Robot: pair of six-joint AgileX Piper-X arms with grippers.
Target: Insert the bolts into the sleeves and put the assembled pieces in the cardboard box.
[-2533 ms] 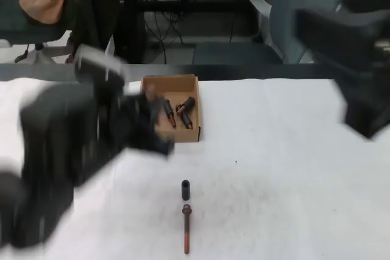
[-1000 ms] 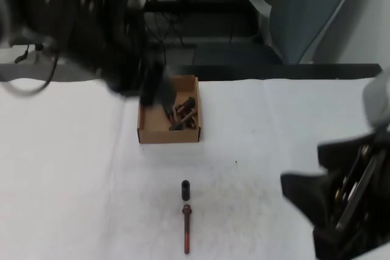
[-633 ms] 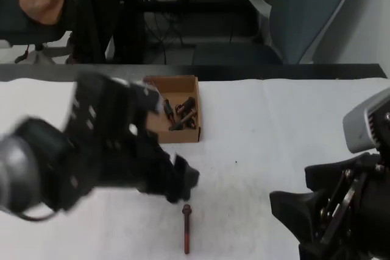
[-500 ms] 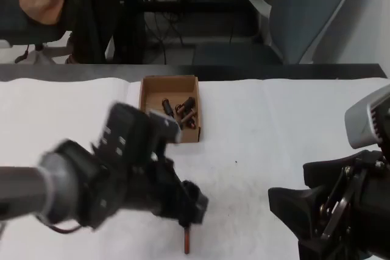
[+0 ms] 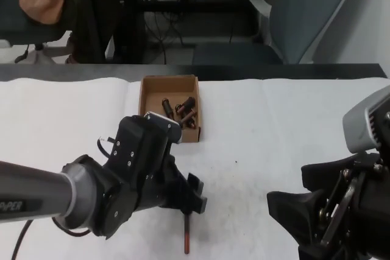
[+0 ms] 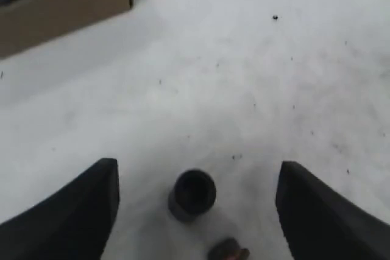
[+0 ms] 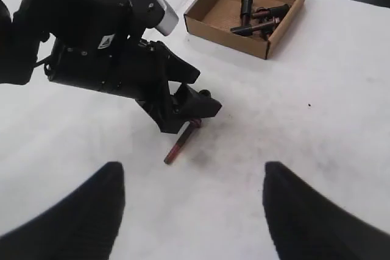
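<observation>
A short black sleeve (image 6: pixel 192 194) stands on the white cloth between the spread fingers of my left gripper (image 6: pixel 196 172), which is open and low around it. The red bolt (image 5: pixel 186 236) lies just in front of the sleeve, its head (image 6: pixel 226 251) toward it and its shaft (image 7: pixel 179 143) bare. In the high view the left gripper (image 5: pixel 192 196) covers the sleeve. My right gripper (image 7: pixel 192 172) hangs open and holds nothing, well to the right of the bolt near the front edge (image 5: pixel 291 212). The cardboard box (image 5: pixel 148 85) holds several assembled pieces (image 7: pixel 259 16).
The left arm's thick black body (image 7: pixel 91 41) stretches from the front left toward the bolt. White cloth (image 5: pixel 274 132) covers the bench, bare to the right of the box. Chairs and cables stand beyond the bench's far edge.
The left arm swung from the box down to the sleeve and now straddles it. The right arm came in at the front right and has barely moved in the last half second.
</observation>
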